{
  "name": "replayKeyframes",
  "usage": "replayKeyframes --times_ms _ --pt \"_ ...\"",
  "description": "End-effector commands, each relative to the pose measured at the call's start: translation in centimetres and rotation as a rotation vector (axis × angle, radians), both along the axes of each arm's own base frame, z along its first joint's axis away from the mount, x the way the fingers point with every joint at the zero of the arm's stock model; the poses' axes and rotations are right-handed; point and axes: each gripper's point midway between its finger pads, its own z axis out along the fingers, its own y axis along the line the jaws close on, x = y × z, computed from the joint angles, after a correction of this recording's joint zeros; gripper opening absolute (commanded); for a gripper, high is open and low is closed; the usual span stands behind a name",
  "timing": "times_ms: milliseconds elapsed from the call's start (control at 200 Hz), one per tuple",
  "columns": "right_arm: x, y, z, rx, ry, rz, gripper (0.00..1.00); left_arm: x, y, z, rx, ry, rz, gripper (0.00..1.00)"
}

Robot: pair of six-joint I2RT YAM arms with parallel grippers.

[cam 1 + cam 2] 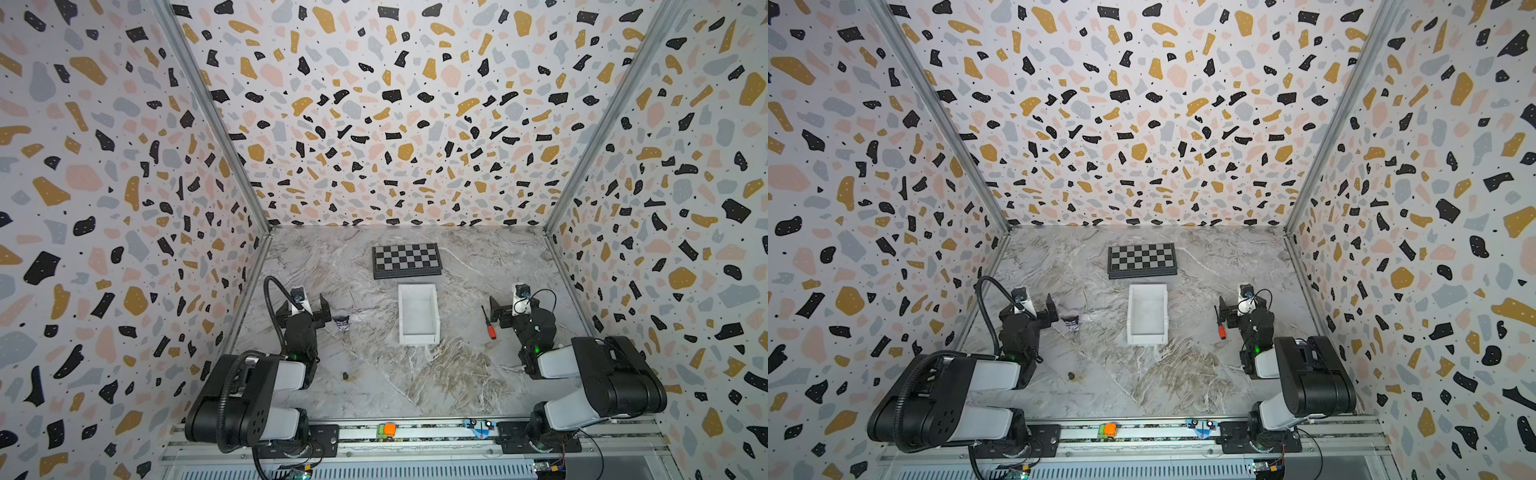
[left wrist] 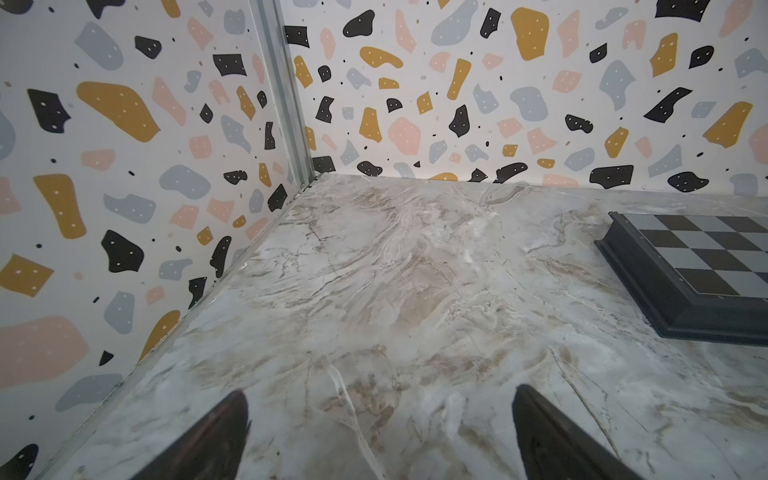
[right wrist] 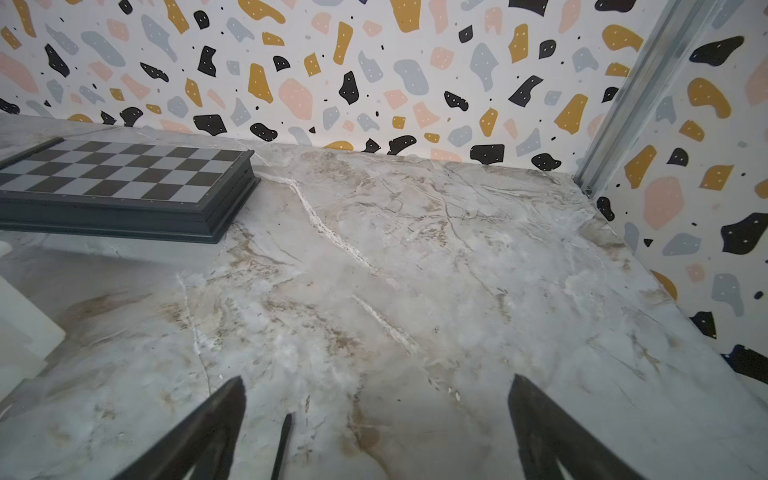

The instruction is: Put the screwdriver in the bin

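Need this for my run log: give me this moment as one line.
screwdriver: on table, right of bin, not held | bin: empty | left gripper: open, empty | right gripper: open, beside screwdriver

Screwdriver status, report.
Left gripper open, empty. Right gripper open, screwdriver loose beside it. Bin empty, nothing between.

Cut off, blurred or too small to name

In the right wrist view only the thin shaft of the screwdriver shows, its handle lost past the edge, and the bin is a blurred white corner. Both wrist views crop the chessboard. On the worktop, a dark speck is too small to name, and a small black-and-white thing is blurred.
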Motion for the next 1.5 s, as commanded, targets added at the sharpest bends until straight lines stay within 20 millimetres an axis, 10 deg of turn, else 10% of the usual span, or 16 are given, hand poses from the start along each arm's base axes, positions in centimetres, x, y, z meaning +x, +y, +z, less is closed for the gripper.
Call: replayKeyframes --times_ms 0,1497 --pt "0.6 0.1 1.6 -0.006 -0.052 0.002 0.99 0.3 0.0 1.6 -0.003 -0.066 0.004 1.00" --pt "0.7 -0.3 1.9 0.003 -0.059 -0.011 0.99 0.9 1.7 3.7 -0.027 -0.038 0.121 1.00"
